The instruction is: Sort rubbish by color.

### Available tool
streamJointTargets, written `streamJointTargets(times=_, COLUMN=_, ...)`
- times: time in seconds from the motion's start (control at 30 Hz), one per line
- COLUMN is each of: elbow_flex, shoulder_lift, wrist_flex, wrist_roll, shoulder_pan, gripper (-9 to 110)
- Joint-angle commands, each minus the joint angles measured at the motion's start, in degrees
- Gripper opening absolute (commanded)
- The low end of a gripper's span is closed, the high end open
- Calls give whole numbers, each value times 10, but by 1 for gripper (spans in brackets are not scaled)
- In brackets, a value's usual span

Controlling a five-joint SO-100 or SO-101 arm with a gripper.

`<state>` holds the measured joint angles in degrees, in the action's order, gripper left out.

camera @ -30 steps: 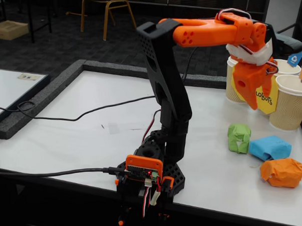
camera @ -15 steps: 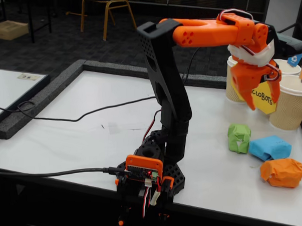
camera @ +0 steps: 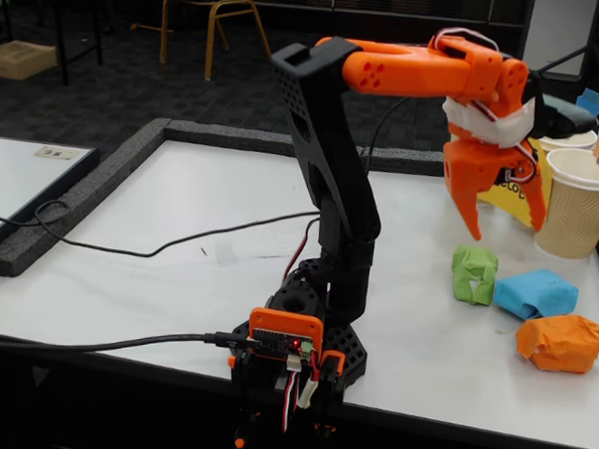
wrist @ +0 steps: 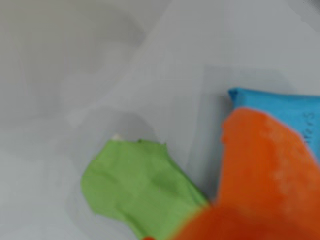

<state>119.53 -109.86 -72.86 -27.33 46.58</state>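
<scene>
Looking through the wrist view first: the green lump [wrist: 140, 187] is sitting low centre on the white table [wrist: 75, 75], the blue lump [wrist: 280, 107] just beyond at right, an orange finger [wrist: 265, 170] blurring over both.

Switching to the fixed view: the gripper [camera: 499, 228] is hanging above the green lump [camera: 475, 274], fingers spread apart, nothing held. Blue lump [camera: 534, 293] and orange lump [camera: 562, 342] are lying beside it. A second ago the gripper was hanging closed over the yellow sign [camera: 507, 193] by the cups [camera: 575, 204]; now it is swinging nearer and opening, so I'm judging green is the first pick.
</scene>
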Motion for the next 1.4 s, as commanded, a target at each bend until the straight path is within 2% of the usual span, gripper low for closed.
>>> streamJointTargets(times=0.0, elbow_flex=-10, shoulder_lift=-11, wrist_flex=-3, wrist_roll=-17, shoulder_pan=12, gripper=20)
streamJointTargets(times=0.13, elbow_flex=1, shoulder_lift=-11, wrist_flex=-35, wrist_roll=-18, shoulder_pan=12, gripper=20)
streamJointTargets(times=0.37, elbow_flex=54, shoulder_lift=-5, wrist_flex=-45, wrist_roll=-18, shoulder_pan=12, gripper=27)
streamJointTargets(times=0.67, elbow_flex=67, shoulder_lift=56, wrist_flex=18, wrist_roll=-18, shoulder_pan=12, gripper=28)
streamJointTargets(times=0.97, elbow_flex=52, shoulder_lift=82, wrist_flex=93, wrist_roll=-12, shoulder_pan=12, gripper=12)
streamJointTargets(times=1.37, elbow_flex=7, shoulder_lift=67, wrist_flex=123, wrist_roll=-11, shoulder_pan=11, gripper=0)
